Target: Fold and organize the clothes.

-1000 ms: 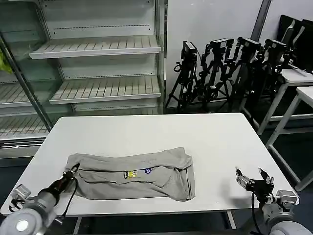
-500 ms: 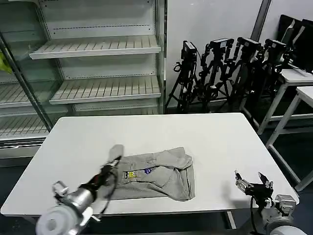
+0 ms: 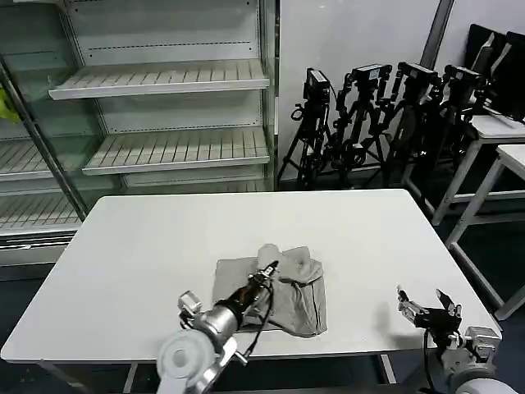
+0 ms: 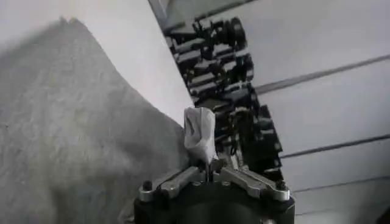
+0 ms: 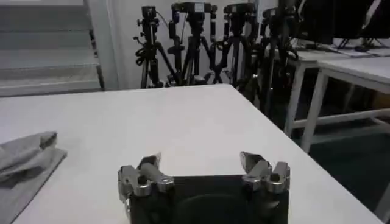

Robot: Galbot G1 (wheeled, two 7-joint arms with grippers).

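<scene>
1. The desk (image 3: 148, 238) is the biggest thing before me, white, with shelves (image 3: 164, 78) behind it on my left and a row of tripods (image 3: 385, 115) behind it on my right.
2. The T-shirt (image 3: 291, 300) lies on the near middle of the desk, light grey and being folded into a compact rectangle (its left part is doubled over onto the rest, so it reads much narrower than a flat shirt).
3. My left arm reaches in from the near edge, over the shirt's left side.
4. My left end effector (image 3: 267, 271) sits above the middle of the shirt, its fingers pressed together on a pinch of the grey cloth; in the left wrist view (image 4: 207, 173) that pinch stands up as a small peak between the closed fingers.
5. My right end effector (image 3: 426, 308) waits at the near right corner of the desk, well apart from the shirt, fingers spread wide with nothing between them (image 5: 204, 164).
</scene>
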